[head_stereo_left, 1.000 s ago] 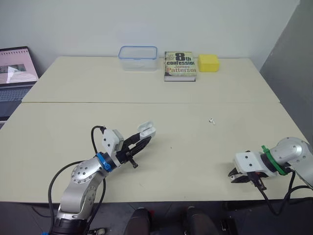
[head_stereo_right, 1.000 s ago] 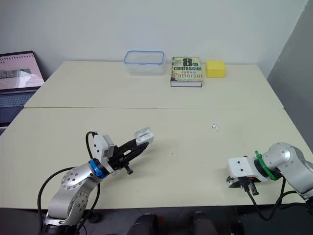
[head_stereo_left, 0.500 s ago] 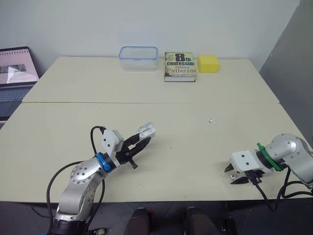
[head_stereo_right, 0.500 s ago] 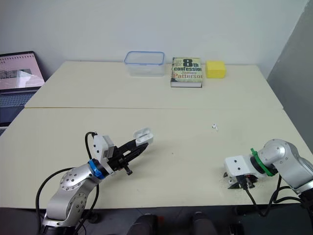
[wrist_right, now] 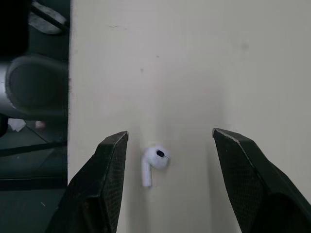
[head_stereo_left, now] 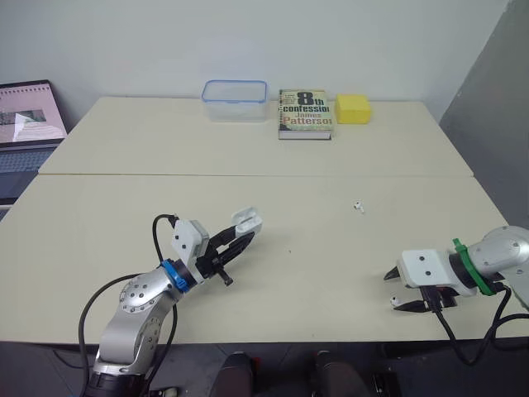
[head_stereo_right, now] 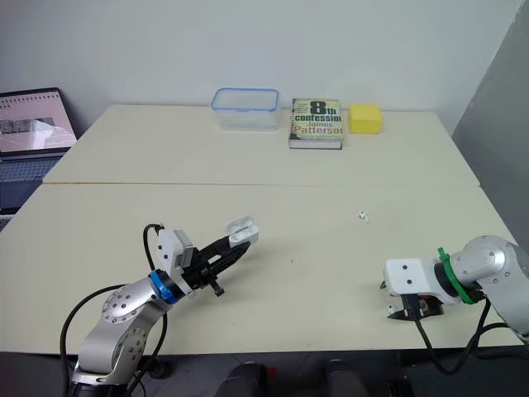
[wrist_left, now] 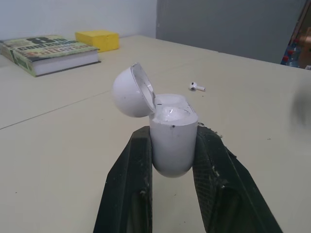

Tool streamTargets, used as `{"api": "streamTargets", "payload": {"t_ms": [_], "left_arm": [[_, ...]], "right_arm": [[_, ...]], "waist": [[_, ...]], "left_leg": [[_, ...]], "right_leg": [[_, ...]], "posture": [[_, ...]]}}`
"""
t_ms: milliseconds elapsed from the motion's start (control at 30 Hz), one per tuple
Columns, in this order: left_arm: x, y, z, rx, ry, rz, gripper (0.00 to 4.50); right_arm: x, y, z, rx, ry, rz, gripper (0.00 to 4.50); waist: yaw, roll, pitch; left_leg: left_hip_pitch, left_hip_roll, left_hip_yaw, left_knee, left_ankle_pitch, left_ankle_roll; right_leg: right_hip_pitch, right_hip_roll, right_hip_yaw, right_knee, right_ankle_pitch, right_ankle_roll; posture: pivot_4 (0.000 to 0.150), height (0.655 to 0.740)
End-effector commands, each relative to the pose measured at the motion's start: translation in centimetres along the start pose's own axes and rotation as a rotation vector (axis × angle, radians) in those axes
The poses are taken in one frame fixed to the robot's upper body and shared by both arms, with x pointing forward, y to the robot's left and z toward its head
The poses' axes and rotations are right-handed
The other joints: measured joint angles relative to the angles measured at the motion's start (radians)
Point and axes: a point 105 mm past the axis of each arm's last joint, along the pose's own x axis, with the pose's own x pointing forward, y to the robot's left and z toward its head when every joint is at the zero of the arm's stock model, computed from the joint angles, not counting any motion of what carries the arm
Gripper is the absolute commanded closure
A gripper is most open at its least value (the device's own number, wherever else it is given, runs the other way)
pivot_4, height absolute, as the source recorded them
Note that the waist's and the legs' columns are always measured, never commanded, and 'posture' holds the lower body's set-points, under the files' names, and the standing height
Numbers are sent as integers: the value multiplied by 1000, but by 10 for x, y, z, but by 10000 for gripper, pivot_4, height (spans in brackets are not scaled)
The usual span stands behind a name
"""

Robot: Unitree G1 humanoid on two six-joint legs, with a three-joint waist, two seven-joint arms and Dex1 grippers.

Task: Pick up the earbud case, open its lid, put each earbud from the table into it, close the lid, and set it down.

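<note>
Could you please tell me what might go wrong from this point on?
1. The earbud lies near the table edge, between the fingers of the open right gripper; a skewed close could flick it off.
2. The left gripper pinches only the rounded lower body of the case, with the lid open; pressing an earbud in could twist it loose.
3. The second earbud is tiny and lies mid-table, so grasping it may fail.
</note>
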Motion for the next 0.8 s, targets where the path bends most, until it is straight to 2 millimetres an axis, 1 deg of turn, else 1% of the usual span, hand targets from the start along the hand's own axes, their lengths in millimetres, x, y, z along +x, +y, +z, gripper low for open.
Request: {"api": "streamTargets", "payload": {"t_ms": [33,100,200,267,400,567,800], "left_arm": [[4,-6,9,25,-35,-23,37504],[5,-6,9,24,-35,-22,37504],[5,-7,8,23,-35,-20,37504],[5,-7,8,21,-34,-20,37504],[5,-9,8,19,-34,-19,37504],[5,-10,7,18,-34,-16,37504],[4,-11,6,18,-33,-14,37504]], "right_arm": [[-1,5,1,67,74,-58,16256],[4,7,-1,102,88,-75,16256],[9,10,-11,137,132,-84,16256],[12,11,-13,165,128,-74,16256],[21,12,-20,174,138,-67,16256],[28,11,-16,186,118,-52,16256],[33,15,-18,193,128,-36,16256]], "waist": [[1,0,0],[1,0,0],[0,0,0],[-1,0,0],[-1,0,0],[-2,0,0],[-2,0,0]], "left_leg": [[0,0,0,0,0,-1],[0,0,0,0,-1,-2],[-1,0,0,0,-2,-2],[-1,0,1,0,-2,-2],[-1,0,0,0,-2,-2],[-1,1,0,0,-2,-2],[-1,1,0,0,-3,-2]], "right_leg": [[0,0,0,0,0,0],[0,0,0,-1,-1,0],[0,0,0,-2,-1,1],[0,0,0,-2,-1,0],[0,0,0,-2,-1,0],[0,1,0,-2,-1,0],[0,1,0,-2,-1,0]], "posture": [[1500,7400],[1500,7400],[1500,7400],[1500,7400],[1500,7400],[1500,7400],[1500,7400]]}}
